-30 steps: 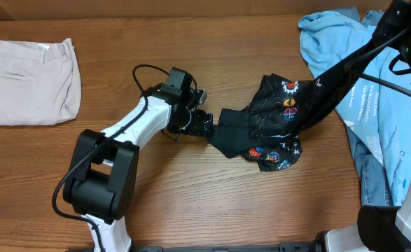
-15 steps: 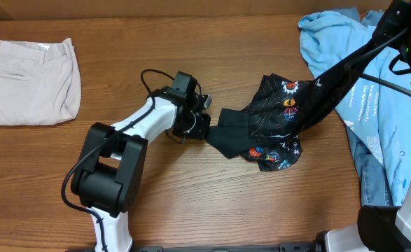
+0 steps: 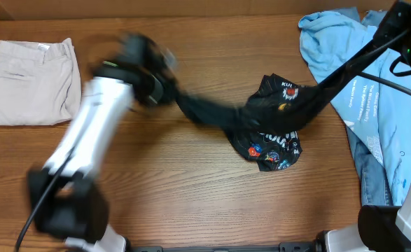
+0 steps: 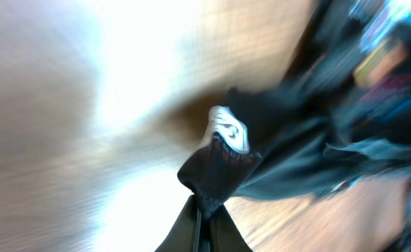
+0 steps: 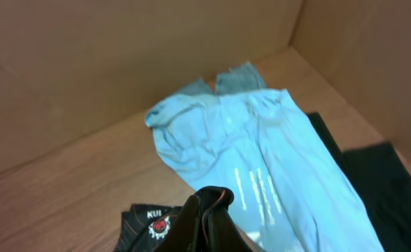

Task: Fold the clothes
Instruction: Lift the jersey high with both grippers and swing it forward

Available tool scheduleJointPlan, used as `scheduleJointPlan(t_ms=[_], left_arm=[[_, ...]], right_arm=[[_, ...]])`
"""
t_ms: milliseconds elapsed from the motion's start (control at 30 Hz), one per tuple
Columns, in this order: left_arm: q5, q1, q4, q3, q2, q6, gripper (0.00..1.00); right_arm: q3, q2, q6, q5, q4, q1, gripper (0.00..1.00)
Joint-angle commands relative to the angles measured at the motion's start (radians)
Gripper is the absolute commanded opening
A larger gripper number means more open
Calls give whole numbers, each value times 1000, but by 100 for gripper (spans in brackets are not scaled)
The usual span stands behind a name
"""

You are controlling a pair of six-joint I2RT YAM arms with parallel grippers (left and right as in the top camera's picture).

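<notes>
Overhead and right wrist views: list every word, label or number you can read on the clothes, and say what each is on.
"KUI": white letters on the jersey, above a round red-and-white logo in the right wrist view; anything after them is hidden.
Other logos on the jersey, overhead view: too small to read.
White print on the blue top: too blurred to read in either view.
Trousers: no text visible.
</notes>
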Motion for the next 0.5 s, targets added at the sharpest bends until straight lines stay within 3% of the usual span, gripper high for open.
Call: scheduleJointPlan(t_ms=[0, 200, 467], left_arm=[[45, 120, -32, 198, -176, 26, 4], [71, 251, -100, 451, -270, 26, 4], [72, 415, -153, 634, -291, 2, 4]], right_arm=[[11, -20, 82, 18, -19, -15, 4], [12, -21, 111, -14, -39, -14, 4], [13, -55, 241, -29, -72, -49, 4]])
